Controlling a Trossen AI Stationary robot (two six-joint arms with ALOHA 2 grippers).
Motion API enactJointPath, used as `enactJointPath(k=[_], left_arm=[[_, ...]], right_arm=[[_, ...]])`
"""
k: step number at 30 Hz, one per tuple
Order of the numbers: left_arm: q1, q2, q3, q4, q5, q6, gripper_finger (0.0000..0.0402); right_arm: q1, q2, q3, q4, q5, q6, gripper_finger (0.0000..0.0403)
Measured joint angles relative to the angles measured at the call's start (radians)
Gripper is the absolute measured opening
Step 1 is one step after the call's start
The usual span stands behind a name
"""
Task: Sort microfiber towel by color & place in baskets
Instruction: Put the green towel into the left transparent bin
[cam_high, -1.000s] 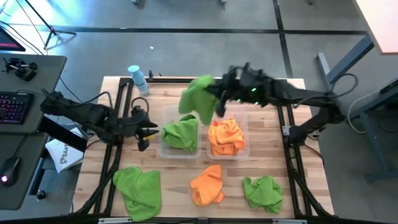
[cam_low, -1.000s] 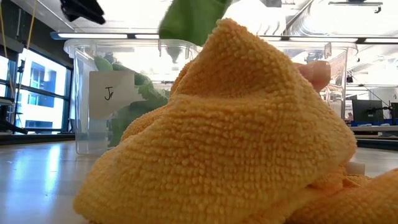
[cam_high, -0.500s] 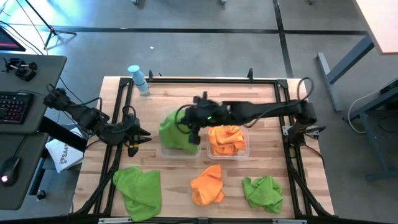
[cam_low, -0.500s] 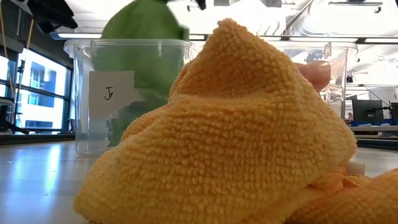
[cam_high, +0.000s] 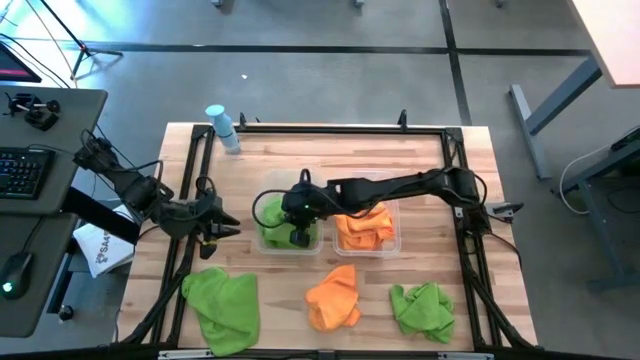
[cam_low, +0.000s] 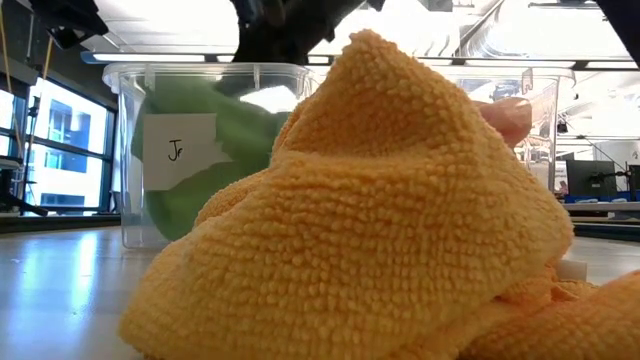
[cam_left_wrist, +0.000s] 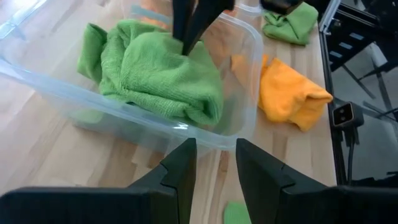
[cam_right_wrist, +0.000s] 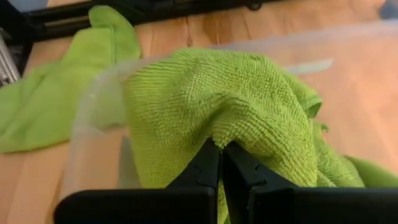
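My right gripper (cam_high: 298, 232) reaches down into the left clear basket (cam_high: 262, 244), shut on a green towel (cam_right_wrist: 236, 99). That towel lies bunched in the basket, seen through its wall in the low view (cam_low: 235, 130). The right basket (cam_high: 393, 240) holds orange towels (cam_high: 362, 222). My left gripper (cam_high: 222, 228) hovers open just left of the left basket, with nothing between its fingers (cam_left_wrist: 186, 168). On the near table lie a loose green towel (cam_high: 222, 305), an orange one (cam_high: 333, 295) and another green one (cam_high: 422, 306). My right gripper pinches a raised fold of the green towel (cam_right_wrist: 214, 134) between its two fingers. The fingers slant down from the table's right side. The towel rests inside the left basket, heaped and slack around the fingertips (cam_left_wrist: 185, 45).
A pale-blue bottle (cam_high: 222, 127) stands at the table's far left corner. A white printed sheet (cam_high: 100, 248) lies off the left edge. The black frame rails (cam_high: 468, 255) run along the table's sides. An orange towel (cam_low: 380, 220) fills the low view's foreground.
My right gripper has swung down and toward the table's left, staying shut, and carried the green towel from above the baskets into the left basket, where it now lies bunched. My left gripper has drawn back a little toward the table's left edge.
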Motion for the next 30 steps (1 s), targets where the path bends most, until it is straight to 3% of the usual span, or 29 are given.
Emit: enactJointPath(k=[5, 10, 18, 26, 30], left_arm=[[-0.01, 0.0, 0.0, 0.0, 0.0, 0.0, 0.0101], [-0.01, 0.0, 0.0, 0.0, 0.0, 0.0, 0.0101], [-0.01, 0.0, 0.0, 0.0, 0.029, 0.001, 0.0101], [-0.01, 0.0, 0.0, 0.0, 0.035, 0.017, 0.0101], [-0.01, 0.001, 0.0, -0.001, 0.035, 0.01, 0.0101]], right_arm=[[-0.015, 0.027, 0.0, -0.045, 0.016, 0.001, 0.0], [-0.041, 0.029, 0.0, -0.162, 0.12, 0.046, 0.0], [-0.057, 0.027, 0.0, -0.138, 0.113, 0.092, 0.0004], [-0.062, 0.016, 0.003, -0.143, 0.089, 0.09, 0.0084], [-0.068, -0.009, 0.065, -0.273, 0.088, 0.081, 0.0116]])
